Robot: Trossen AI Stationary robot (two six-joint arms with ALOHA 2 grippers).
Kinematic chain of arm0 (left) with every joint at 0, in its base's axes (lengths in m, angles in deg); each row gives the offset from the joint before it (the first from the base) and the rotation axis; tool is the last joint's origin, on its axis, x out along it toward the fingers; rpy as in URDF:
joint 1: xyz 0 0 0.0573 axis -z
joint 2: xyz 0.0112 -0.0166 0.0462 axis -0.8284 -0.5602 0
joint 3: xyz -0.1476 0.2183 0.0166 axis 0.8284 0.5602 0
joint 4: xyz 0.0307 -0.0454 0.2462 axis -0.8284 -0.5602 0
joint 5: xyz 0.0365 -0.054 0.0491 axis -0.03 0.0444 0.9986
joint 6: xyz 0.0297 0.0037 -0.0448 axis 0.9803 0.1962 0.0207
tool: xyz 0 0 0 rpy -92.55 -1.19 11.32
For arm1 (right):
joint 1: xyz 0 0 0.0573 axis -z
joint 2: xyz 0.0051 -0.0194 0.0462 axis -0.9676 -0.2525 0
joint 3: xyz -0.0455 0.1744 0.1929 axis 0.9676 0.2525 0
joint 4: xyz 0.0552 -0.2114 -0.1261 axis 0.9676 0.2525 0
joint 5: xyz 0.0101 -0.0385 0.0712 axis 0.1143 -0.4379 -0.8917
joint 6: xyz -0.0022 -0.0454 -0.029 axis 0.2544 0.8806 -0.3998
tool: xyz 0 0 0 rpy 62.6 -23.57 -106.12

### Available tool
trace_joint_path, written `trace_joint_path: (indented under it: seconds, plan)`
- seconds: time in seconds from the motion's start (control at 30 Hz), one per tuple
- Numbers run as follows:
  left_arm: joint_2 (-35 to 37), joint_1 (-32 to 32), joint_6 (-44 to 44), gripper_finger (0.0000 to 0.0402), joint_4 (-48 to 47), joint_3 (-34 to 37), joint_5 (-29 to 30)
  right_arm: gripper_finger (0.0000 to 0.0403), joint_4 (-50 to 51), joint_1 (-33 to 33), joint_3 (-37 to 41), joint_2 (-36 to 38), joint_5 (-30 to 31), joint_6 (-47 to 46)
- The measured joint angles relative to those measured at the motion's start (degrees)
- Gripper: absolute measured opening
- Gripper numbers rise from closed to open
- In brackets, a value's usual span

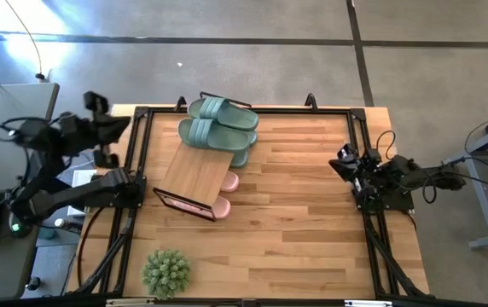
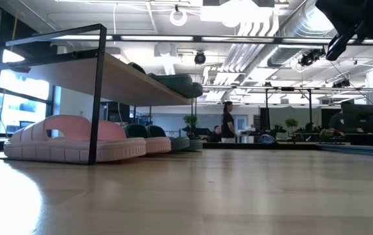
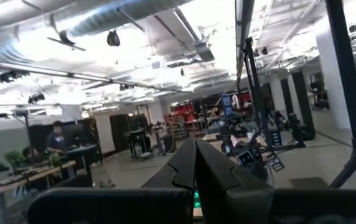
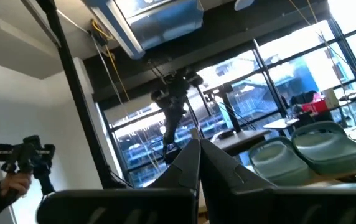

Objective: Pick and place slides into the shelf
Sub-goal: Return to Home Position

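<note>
The shelf [image 1: 194, 175] stands left of the table's middle, its bamboo top board on a thin black frame [image 2: 98, 91]. Two sage-green slides [image 1: 218, 124] lie side by side on the far end of the board; they also show in the right wrist view as green slides [image 4: 318, 149]. Under the board, on the tabletop, rest the pink slides [image 2: 75, 140], their ends [image 1: 225, 194] poking out. More green slides [image 2: 154, 134] lie beyond them. My left gripper [image 1: 118, 128] is shut and raised at the table's left edge. My right gripper [image 1: 338, 164] is shut at the right edge.
A spiky green plant ball [image 1: 165, 271] sits near the table's near edge, left of centre. A black frame [image 1: 244, 111] runs around the tabletop. The bare wooden top [image 1: 304, 213] stretches between the shelf and my right arm. People stand in the room beyond [image 2: 228, 121].
</note>
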Motion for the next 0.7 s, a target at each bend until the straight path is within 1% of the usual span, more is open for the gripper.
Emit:
trace_joint_path:
  seconds: [0.17,0.33,0.43,0.57,0.7]
  plan:
    - [7.81,0.0,0.2,0.0001,-6.49,0.0,3.13,0.0,1.16,0.0,0.0,0.0,0.8,0.0]
    - [13.66,-0.01,0.17,0.0001,-11.93,0.0,4.99,0.0,1.22,0.0,0.02,0.0,1.17,0.0]
    - [16.31,-0.01,0.18,0.0001,-14.55,0.0,5.43,0.0,1.6,0.0,0.02,0.0,1.37,0.02]
    - [19.25,-0.01,0.22,0.0001,-17.41,0.0,6.95,0.0,2.39,0.0,0.02,0.0,3.2,0.0]
    - [19.21,-0.01,0.5,0.0001,-19.02,-0.29,6.9,0.0,3.31,0.0,0.02,0.0,4.64,0.0]
